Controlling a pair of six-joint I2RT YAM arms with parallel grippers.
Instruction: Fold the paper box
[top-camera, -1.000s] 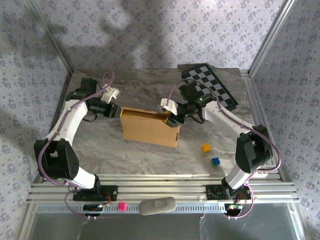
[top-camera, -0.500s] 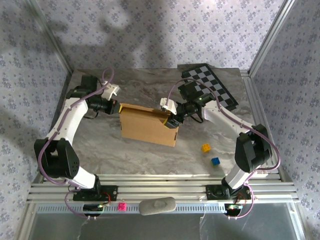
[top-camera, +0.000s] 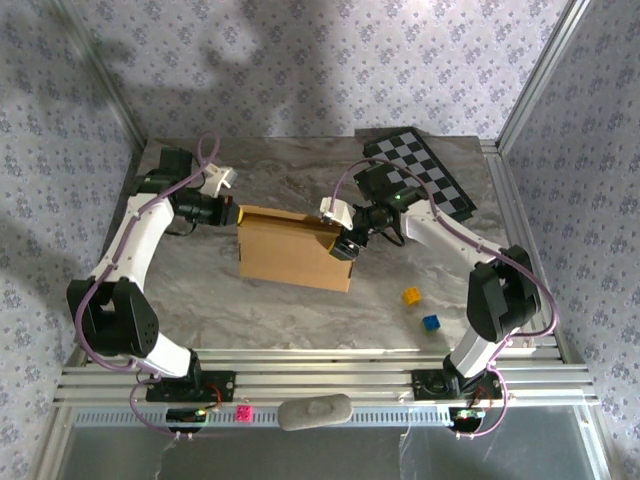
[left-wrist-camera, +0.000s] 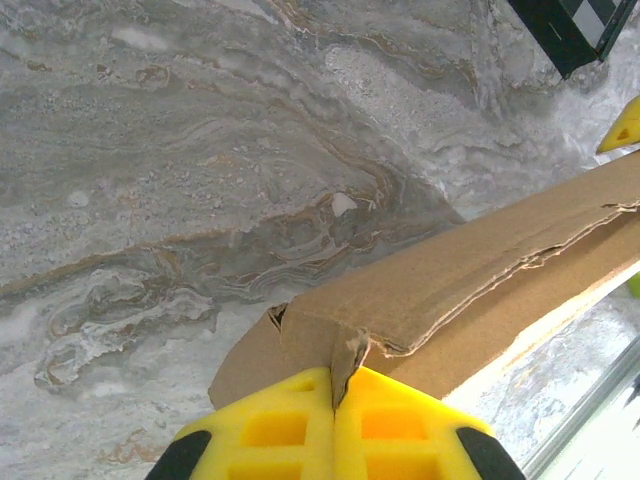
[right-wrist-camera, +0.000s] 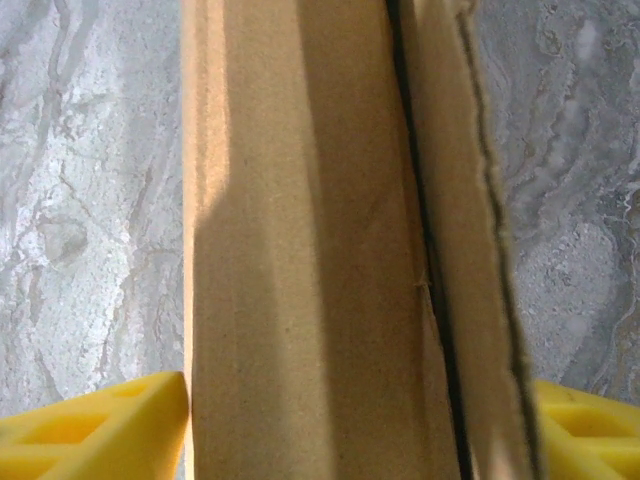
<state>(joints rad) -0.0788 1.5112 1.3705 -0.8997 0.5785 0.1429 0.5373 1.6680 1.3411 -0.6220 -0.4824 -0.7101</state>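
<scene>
The left pincer (left-wrist-camera: 333, 388) pinches a corner of the paper box (left-wrist-camera: 470, 260). The right pincer (right-wrist-camera: 360, 385) stands wide (this box is between its fingers (right-wrist-camera: 100, 425), contact unclear).

The paper box (top-camera: 293, 250) is showing up as plain brown cardboard, matt and fibrous, with its cut edge fraying rough in the left wrist view. The table (top-camera: 290, 305) is reading as smooth grey marble-look stone, giving off a faint sheen. The pads (left-wrist-camera: 270, 430) of the left gripper (left-wrist-camera: 333, 385) are looking like matt yellow foam or soft plastic. The front rails (top-camera: 320, 375) are gleaming as ribbed bare metal.
</scene>
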